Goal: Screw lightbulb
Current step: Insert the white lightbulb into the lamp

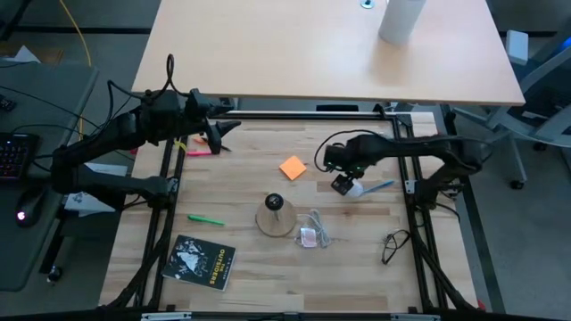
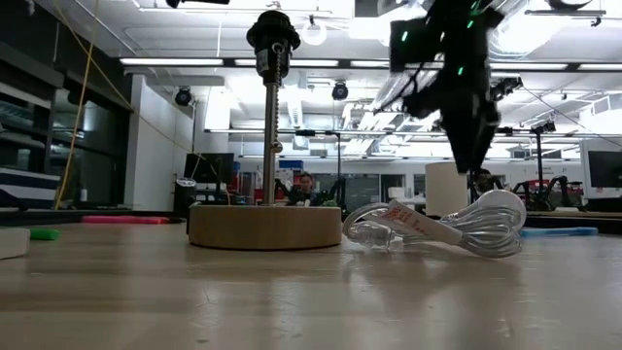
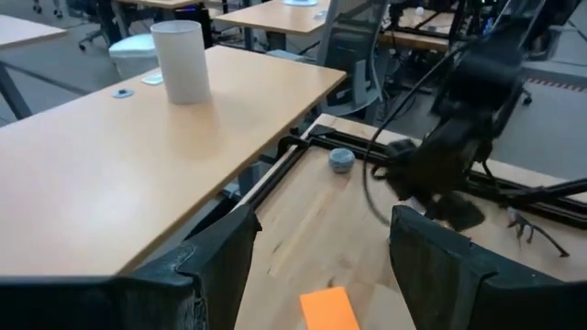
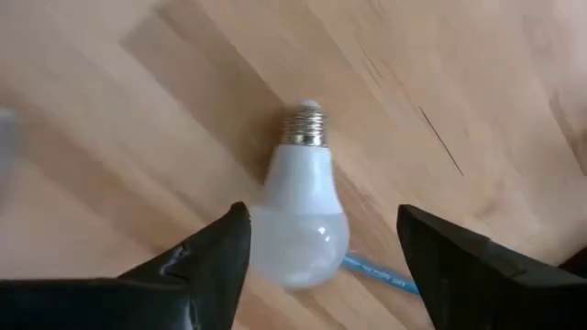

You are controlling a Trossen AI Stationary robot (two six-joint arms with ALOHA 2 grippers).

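Note:
The lightbulb [image 4: 298,225], a white frosted globe with a silver threaded base [image 4: 305,124], lies on its side on the wooden table, right of centre [image 1: 356,189]. My right gripper [image 4: 321,252] is open just above it, one finger on each side of the globe, touching nothing; it also shows in the high view [image 1: 343,183] and the low view [image 2: 466,117]. The tan wooden disc with a black socket [image 1: 275,216] stands upright near the table's middle, left of the bulb. My left gripper [image 1: 219,134] is open and empty at the far left of the table.
An orange note [image 1: 293,167] lies between the arms. A coiled cord with a white tag lies beside the disc. A blue pen [image 1: 381,186], glasses [image 1: 393,245], a green marker [image 1: 205,218], pink markers [image 1: 201,150] and a black booklet [image 1: 203,261] lie around.

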